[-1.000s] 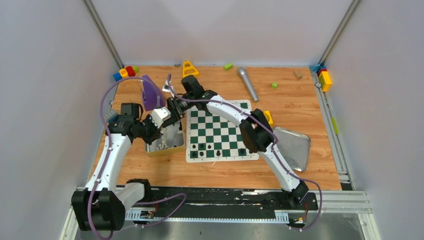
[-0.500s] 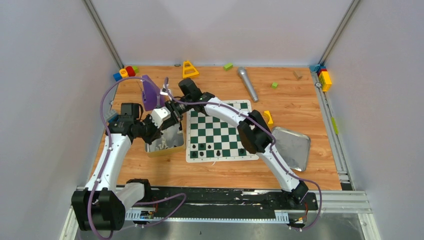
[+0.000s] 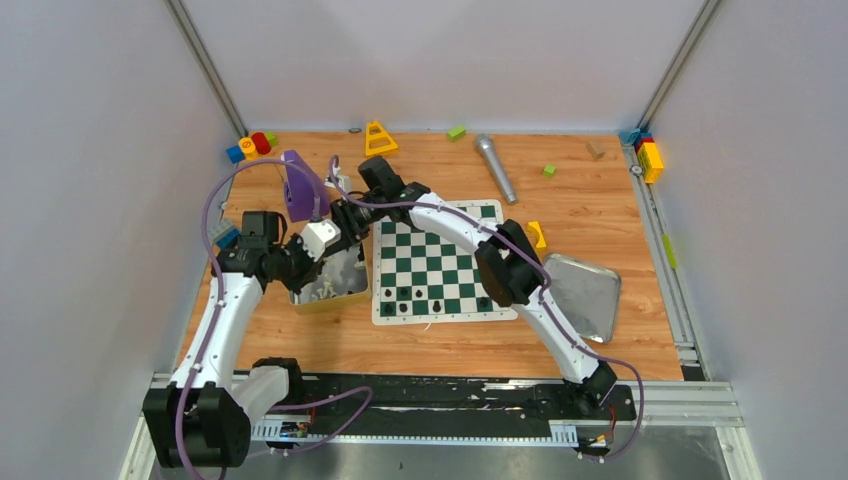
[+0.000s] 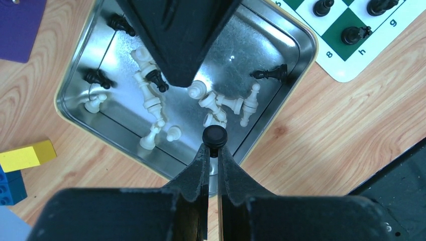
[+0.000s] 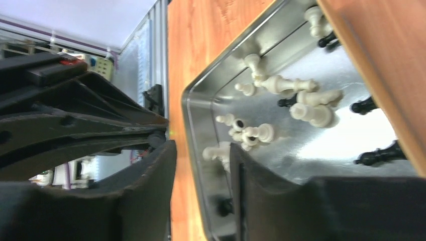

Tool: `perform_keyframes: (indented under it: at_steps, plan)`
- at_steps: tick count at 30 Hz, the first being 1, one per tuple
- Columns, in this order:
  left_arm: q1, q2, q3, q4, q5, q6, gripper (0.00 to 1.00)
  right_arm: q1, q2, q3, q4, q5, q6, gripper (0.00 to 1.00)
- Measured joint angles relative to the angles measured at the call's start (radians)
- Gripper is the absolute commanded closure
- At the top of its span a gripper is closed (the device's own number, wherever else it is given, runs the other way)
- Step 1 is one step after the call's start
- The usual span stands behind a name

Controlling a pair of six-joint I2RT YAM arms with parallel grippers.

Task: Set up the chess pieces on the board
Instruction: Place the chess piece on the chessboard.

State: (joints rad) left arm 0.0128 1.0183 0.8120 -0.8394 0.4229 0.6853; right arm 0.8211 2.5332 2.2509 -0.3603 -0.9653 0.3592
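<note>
Left wrist view: left hand (image 4: 213, 150) clamped on a black pawn (image 4: 214, 135) by its head, held up above the metal tray (image 4: 291, 75). Loose chess pieces (image 4: 221, 103) lie in it. Hold the pawn there, clear of the rim. Right hand (image 5: 201, 148), fingers apart, crowds the same tray, so keep the pawn within its reach. Then pass it to the right hand to carry to the board (image 3: 440, 265), beside the black men (image 3: 404, 293) standing there

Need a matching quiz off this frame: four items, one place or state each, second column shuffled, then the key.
A. left hand
B. microphone
C. flat metal tray
D. metal tin

1. right of the chessboard
2. shut on a black chess piece
3. beyond the chessboard's far edge
4. left of the chessboard, loose pieces inside

Pairs: A-2, B-3, C-1, D-4
</note>
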Motion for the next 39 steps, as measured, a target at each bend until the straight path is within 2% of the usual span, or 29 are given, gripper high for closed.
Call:
perform_keyframes:
  at_steps: [1,3,8,11,15,19,24,28,32,39]
  plan:
    - [0.000,-0.005,0.000,-0.005,-0.002,0.000,0.99,-0.001,0.002,0.002,-0.003,0.010,-0.005,0.35]
    - [0.000,-0.010,0.000,-0.008,0.002,0.000,0.99,-0.003,0.002,0.005,-0.018,0.022,-0.021,0.34]
    - [-0.010,0.013,0.024,-0.021,0.046,-0.002,0.99,-0.021,-0.003,0.004,-0.035,0.021,-0.037,0.37]
    - [-0.042,0.043,0.058,-0.016,0.071,-0.008,0.98,-0.035,-0.046,-0.051,-0.043,0.012,-0.041,0.39]
    - [-0.125,0.089,0.112,-0.002,0.079,-0.035,0.96,-0.074,-0.156,-0.177,-0.049,0.000,-0.050,0.41]
    - [-0.271,0.160,0.191,0.020,0.046,-0.058,0.96,-0.148,-0.317,-0.349,-0.053,-0.010,-0.082,0.41]
    - [-0.450,0.308,0.314,0.025,-0.042,-0.064,0.97,-0.313,-0.523,-0.551,-0.057,-0.003,-0.161,0.42]
    - [-0.590,0.485,0.476,-0.037,-0.151,-0.062,0.98,-0.491,-0.644,-0.701,-0.062,0.016,-0.226,0.43]
    - [-0.728,0.705,0.689,-0.151,-0.288,-0.052,0.98,-0.671,-0.723,-0.830,-0.078,0.029,-0.277,0.43]
    - [-0.867,1.128,1.115,-0.401,-0.482,-0.050,0.98,-0.956,-0.921,-1.003,-0.116,0.020,-0.358,0.43]
